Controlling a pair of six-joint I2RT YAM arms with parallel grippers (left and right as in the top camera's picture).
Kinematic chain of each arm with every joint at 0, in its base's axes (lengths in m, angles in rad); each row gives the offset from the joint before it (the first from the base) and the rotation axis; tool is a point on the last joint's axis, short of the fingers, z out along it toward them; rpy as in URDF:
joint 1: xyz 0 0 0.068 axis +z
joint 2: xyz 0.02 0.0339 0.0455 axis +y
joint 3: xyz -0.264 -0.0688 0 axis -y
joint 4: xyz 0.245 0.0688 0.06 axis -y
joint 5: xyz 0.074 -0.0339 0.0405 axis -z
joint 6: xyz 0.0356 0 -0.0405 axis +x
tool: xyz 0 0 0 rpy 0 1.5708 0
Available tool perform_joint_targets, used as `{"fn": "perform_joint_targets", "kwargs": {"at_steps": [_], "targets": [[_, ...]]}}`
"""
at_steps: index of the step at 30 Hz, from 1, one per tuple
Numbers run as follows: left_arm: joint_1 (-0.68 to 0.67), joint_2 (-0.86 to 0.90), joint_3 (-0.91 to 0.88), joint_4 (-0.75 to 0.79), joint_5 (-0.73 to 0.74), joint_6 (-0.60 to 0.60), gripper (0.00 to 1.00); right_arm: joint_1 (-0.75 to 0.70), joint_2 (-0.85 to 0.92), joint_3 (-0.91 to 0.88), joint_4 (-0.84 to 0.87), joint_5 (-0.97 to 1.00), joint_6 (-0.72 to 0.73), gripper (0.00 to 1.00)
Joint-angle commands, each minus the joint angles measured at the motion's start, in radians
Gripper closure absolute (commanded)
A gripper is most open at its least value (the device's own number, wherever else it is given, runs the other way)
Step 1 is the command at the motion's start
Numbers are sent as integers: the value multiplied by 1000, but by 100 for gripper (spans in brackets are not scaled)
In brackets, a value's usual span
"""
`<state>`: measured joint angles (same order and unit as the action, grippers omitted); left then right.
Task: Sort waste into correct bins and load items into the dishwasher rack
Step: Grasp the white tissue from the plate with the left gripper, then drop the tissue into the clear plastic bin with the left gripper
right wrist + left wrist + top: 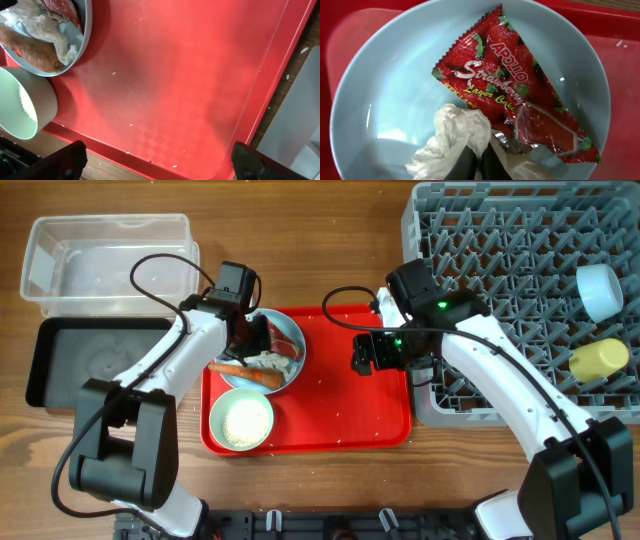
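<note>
A pale blue plate on the red tray holds a red snack wrapper, crumpled white paper and an orange carrot. My left gripper is down in the plate, shut on the crumpled paper beside the wrapper. A pale blue bowl with white rice stands in front of the plate. My right gripper is open and empty, above the tray's right part. The grey rack holds a second bowl and a yellow cup. No spoon shows.
The clear tub stands at the back left, with the black tray just in front of it. Loose rice grains lie scattered on the red tray. The rack's left edge is close to my right arm.
</note>
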<state>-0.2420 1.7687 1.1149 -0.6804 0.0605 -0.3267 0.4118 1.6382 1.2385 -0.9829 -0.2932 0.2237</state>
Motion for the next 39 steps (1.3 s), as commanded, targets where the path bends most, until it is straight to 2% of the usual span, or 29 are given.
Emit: {"fn": "perform_joint_targets", "kwargs": {"at_steps": [1, 6, 11, 18, 22, 24, 25, 26, 29, 31, 33, 37, 39], "targets": [[7, -77, 16, -12, -44, 6, 96, 3, 8, -3, -2, 13, 13, 6], [38, -233, 63, -5, -142, 6, 96, 3, 8, -3, -2, 13, 13, 6], [119, -306, 68, 150, -271, 6, 96, 3, 8, -3, -2, 13, 13, 6], [273, -206, 67, 443, -271, 5, 96, 3, 8, -3, -3, 13, 13, 6], [317, -105, 67, 561, -271, 6, 90, 3, 8, -3, -2, 12, 13, 6], [327, -67, 68, 594, -271, 6, 66, 3, 8, -3, -2, 13, 13, 6], [333, -51, 68, 616, -271, 6, 43, 3, 8, -3, -2, 13, 13, 6], [337, -47, 68, 634, -271, 6, 34, 3, 8, -3, -2, 13, 13, 6], [338, -72, 71, 674, -267, 10, 38, 3, 8, -3, -2, 13, 13, 6], [335, -112, 71, 640, -209, 9, 43, 3, 8, -3, -2, 13, 12, 6], [320, -150, 71, 551, -80, 8, 44, 3, 8, -3, 1, 16, 12, 6], [238, -172, 71, 255, 130, 5, 44, 3, 8, -3, 0, 16, 12, 6], [193, -167, 70, 132, 133, 5, 42, 3, 8, -3, -2, 16, 12, 6]]}}
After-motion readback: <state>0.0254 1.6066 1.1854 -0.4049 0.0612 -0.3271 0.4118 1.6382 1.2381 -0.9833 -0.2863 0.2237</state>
